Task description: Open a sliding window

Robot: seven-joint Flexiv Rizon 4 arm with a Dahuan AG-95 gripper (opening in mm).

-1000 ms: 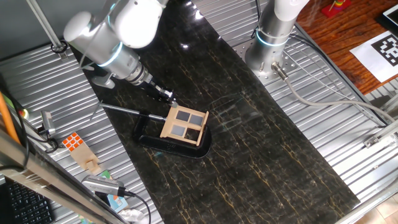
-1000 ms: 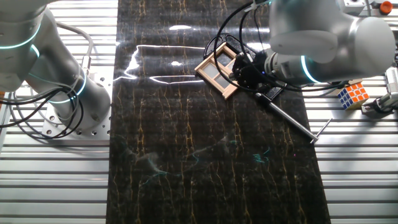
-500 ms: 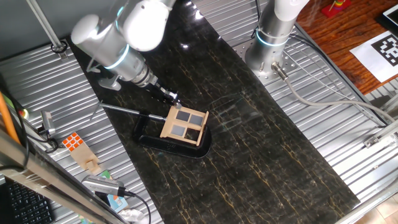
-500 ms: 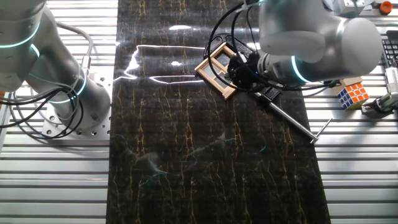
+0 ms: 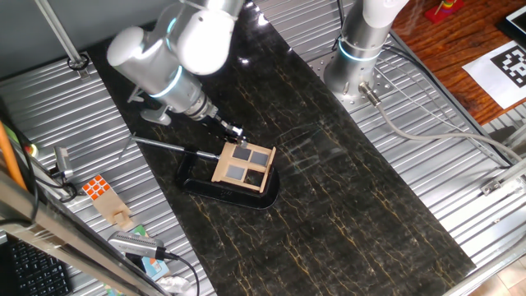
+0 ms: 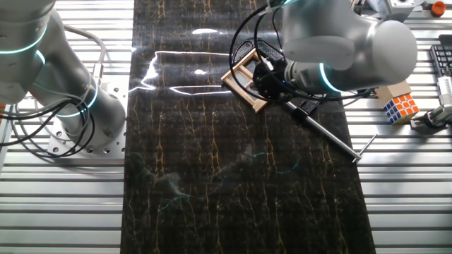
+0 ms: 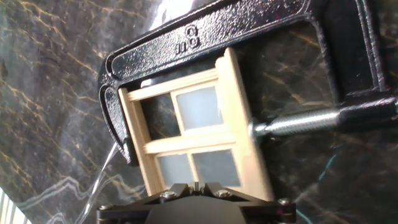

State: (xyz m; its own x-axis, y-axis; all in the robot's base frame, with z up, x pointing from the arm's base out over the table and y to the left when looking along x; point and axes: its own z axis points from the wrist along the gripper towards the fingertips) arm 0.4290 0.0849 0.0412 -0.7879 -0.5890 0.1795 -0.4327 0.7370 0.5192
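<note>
The sliding window (image 5: 243,165) is a small tan wooden frame with a cross bar and greyish panes, lying flat in a black clamp. In the hand view the window (image 7: 186,142) fills the middle, its near edge right at my fingertips. My gripper (image 5: 237,133) is at the window's far-left corner, low over it, with its fingers closed together. In the other fixed view the gripper (image 6: 263,75) covers the right part of the window (image 6: 242,76). In the hand view the gripper (image 7: 196,185) shows its two fingertips pressed together with nothing held that I can make out.
A black C-clamp (image 7: 186,42) with a metal screw rod (image 7: 292,121) grips the window; its long rod (image 6: 326,132) sticks out over the mat edge. A Rubik's cube (image 6: 400,107) lies on the ribbed metal table. A second arm's base (image 5: 355,57) stands at the back.
My arm has moved steadily toward the window; the gripper tip now sits over the frame's corner, and it hides more of the window in the other fixed view.
</note>
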